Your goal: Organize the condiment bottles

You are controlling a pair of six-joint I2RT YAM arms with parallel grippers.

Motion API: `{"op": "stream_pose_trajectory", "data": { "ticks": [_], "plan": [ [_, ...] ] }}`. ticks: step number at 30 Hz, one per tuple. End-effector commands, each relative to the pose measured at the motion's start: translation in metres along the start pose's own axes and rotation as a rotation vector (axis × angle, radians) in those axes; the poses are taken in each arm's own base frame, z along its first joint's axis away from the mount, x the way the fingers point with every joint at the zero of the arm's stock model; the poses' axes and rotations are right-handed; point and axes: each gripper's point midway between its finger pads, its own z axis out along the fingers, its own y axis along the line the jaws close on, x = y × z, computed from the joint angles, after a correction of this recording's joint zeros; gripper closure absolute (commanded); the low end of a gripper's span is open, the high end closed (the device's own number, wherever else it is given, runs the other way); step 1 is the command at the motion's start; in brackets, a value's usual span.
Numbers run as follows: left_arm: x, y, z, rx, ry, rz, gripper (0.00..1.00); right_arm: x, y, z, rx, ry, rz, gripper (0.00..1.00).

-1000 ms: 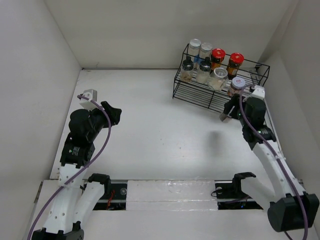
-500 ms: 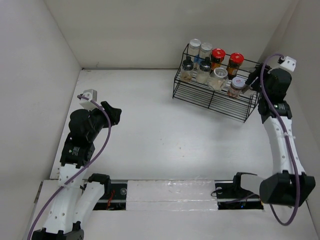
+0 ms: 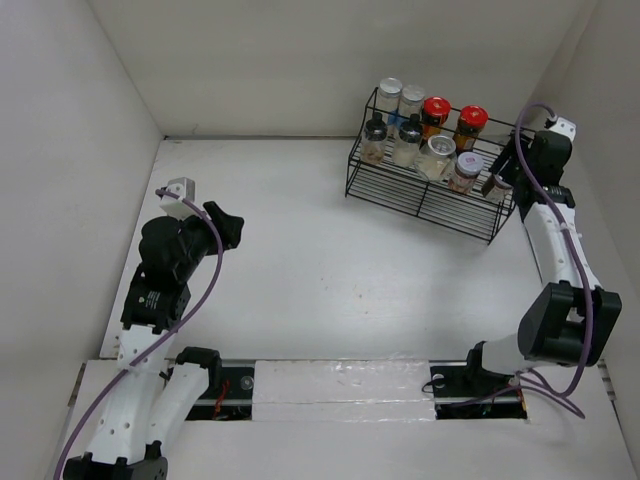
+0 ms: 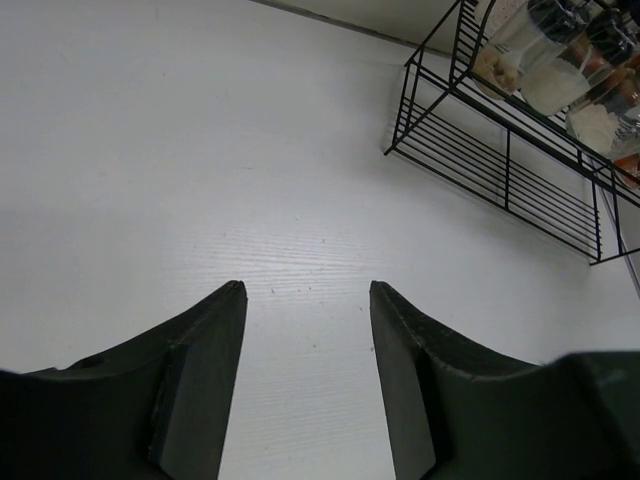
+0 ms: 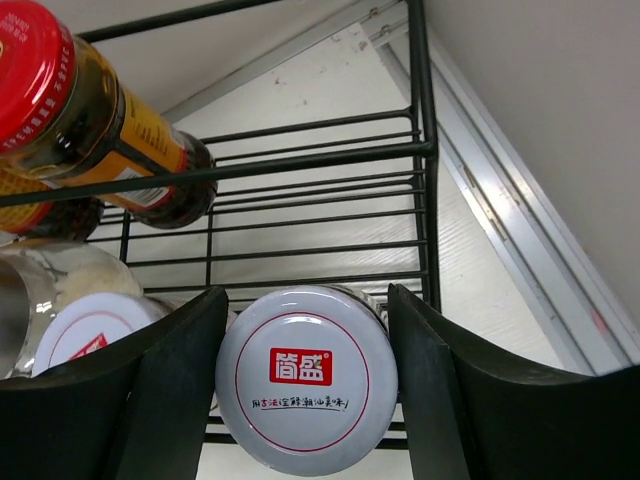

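All but one of the condiment bottles (image 3: 409,130) stand in the black wire rack (image 3: 400,185), which sits at about 1 o'clock on the white desk (image 3: 300,250) in the top view. On its back row, from 9 toward 3 o'clock, come two silver-lidded jars (image 3: 389,92) and two red-capped bottles (image 3: 436,108). In front of them are two black-capped bottles (image 3: 375,133), a clear jar (image 3: 436,152) and, at the 3 o'clock end, a white-lidded jar (image 5: 305,378). The right tool (image 5: 305,292) hangs over another white-lidded jar, to the right of that one, with its jaws spread, one on each side of the lid; whether they press on it cannot be told. The left tool (image 4: 306,287) hovers at 9 o'clock, well apart from the rack, its jaws parted a little above bare desk
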Motion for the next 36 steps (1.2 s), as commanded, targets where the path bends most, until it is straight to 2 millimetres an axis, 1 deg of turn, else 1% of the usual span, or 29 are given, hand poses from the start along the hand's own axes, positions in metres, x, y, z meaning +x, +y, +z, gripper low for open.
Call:
{"op": "stream_pose_trajectory", "data": {
  "ticks": [1, 2, 4, 5, 6, 7, 8, 9, 10, 11, 12, 13, 14, 15, 16, 17, 18, 19, 21, 22, 23, 24, 25, 26, 28, 29, 31, 33, 36],
  "plan": [
    [-0.014, -0.005, 0.000, 0.019, -0.052, 0.017, 0.51, -0.049, 0.021, -0.007, -0.087, -0.167, 0.033, 0.37],
    [-0.014, -0.005, 0.000, 0.019, -0.052, 0.017, 0.49, -0.049, 0.021, -0.007, -0.087, -0.167, 0.034, 0.27],
    [-0.014, -0.005, 0.000, 0.019, -0.052, 0.017, 0.45, -0.053, 0.022, -0.011, -0.091, -0.179, 0.035, 0.18],
    [-0.014, -0.005, 0.000, 0.019, -0.052, 0.017, 0.42, -0.058, 0.023, -0.017, -0.095, -0.193, 0.036, 0.08],
    [-0.014, -0.005, 0.000, 0.019, -0.052, 0.017, 0.39, -0.058, 0.023, -0.017, -0.095, -0.193, 0.036, 0.03],
    [-0.014, -0.005, 0.000, 0.019, -0.052, 0.017, 0.37, -0.069, 0.025, -0.025, -0.104, -0.221, 0.039, 0.00],
    [-0.014, -0.005, 0.000, 0.019, -0.052, 0.017, 0.34, -0.076, 0.029, -0.031, -0.122, -0.238, 0.040, 0.00],
    [-0.015, -0.006, -0.003, 0.023, -0.061, 0.018, 0.22, -0.084, 0.029, -0.044, -0.129, -0.259, 0.042, 0.00],
    [-0.015, -0.006, -0.003, 0.023, -0.061, 0.018, 0.17, -0.088, 0.037, -0.053, -0.158, -0.273, 0.039, 0.00],
    [-0.015, -0.006, -0.003, 0.023, -0.061, 0.018, 0.14, -0.098, 0.042, -0.064, -0.182, -0.299, 0.049, 0.00],
    [-0.017, -0.008, -0.006, 0.028, -0.073, 0.020, 0.11, -0.111, 0.047, -0.086, -0.207, -0.346, 0.051, 0.00],
    [-0.018, -0.008, -0.006, 0.028, -0.073, 0.020, 0.07, -0.115, 0.058, -0.101, -0.264, -0.360, 0.044, 0.00],
    [-0.024, -0.012, -0.012, 0.043, -0.106, 0.015, 0.05, -0.117, 0.072, -0.117, -0.326, -0.373, 0.034, 0.00],
    [-0.026, -0.013, -0.014, 0.047, -0.114, 0.007, 0.03, -0.106, 0.080, -0.126, -0.377, -0.356, 0.023, 0.00],
    [-0.029, -0.015, -0.016, 0.055, -0.131, 0.009, 0.02, -0.113, 0.091, -0.158, -0.451, -0.408, 0.014, 0.00],
    [-0.034, -0.020, -0.020, 0.071, -0.143, -0.002, 0.00, -0.106, 0.107, -0.176, -0.548, -0.407, -0.007, 0.00],
    [-0.038, -0.022, -0.025, 0.082, -0.167, 0.001, 0.00, -0.095, 0.124, -0.195, -0.634, -0.396, -0.023, 0.00],
    [-0.038, -0.026, -0.028, 0.099, -0.169, -0.010, 0.00, -0.086, 0.130, -0.220, -0.708, -0.417, -0.048, 0.00],
    [-0.047, -0.033, -0.036, 0.128, -0.204, -0.014, 0.00, -0.063, 0.152, -0.257, -0.888, -0.393, -0.101, 0.00],
    [-0.053, -0.038, -0.040, 0.145, -0.214, -0.022, 0.00, -0.049, 0.153, -0.280, -0.966, -0.392, -0.123, 0.00],
    [-0.059, -0.042, -0.046, 0.155, -0.236, -0.019, 0.00, -0.044, 0.152, -0.289, -0.983, -0.405, -0.135, 0.00],
    [-0.056, -0.045, -0.047, 0.174, -0.216, -0.027, 0.00, -0.034, 0.156, -0.305, -1.059, -0.396, -0.159, 0.00],
    [-0.060, -0.051, -0.053, 0.195, -0.231, -0.022, 0.00, -0.028, 0.157, -0.320, -1.106, -0.405, -0.178, 0.00],
    [-0.064, -0.055, -0.058, 0.212, -0.242, -0.031, 0.00, -0.025, 0.150, -0.336, -1.127, -0.431, -0.194, 0.00],
    [-0.069, -0.064, -0.063, 0.251, -0.248, -0.034, 0.00, -0.019, 0.145, -0.354, -1.158, -0.442, -0.214, 0.00],
    [-0.074, -0.069, -0.069, 0.273, -0.267, -0.040, 0.00, -0.022, 0.137, -0.371, -1.159, -0.485, -0.236, 0.00],
    [-0.081, -0.075, -0.074, 0.299, -0.288, -0.042, 0.00, -0.023, 0.128, -0.381, -1.141, -0.517, -0.248, 0.00],
    [-0.083, -0.079, -0.078, 0.316, -0.299, -0.036, 0.00, -0.023, 0.119, -0.390, -1.119, -0.545, -0.246, 0.00],
    [-0.085, -0.087, -0.081, 0.359, -0.301, -0.042, 0.00, -0.019, 0.115, -0.382, -1.080, -0.525, -0.232, 0.00]
  ]
}}
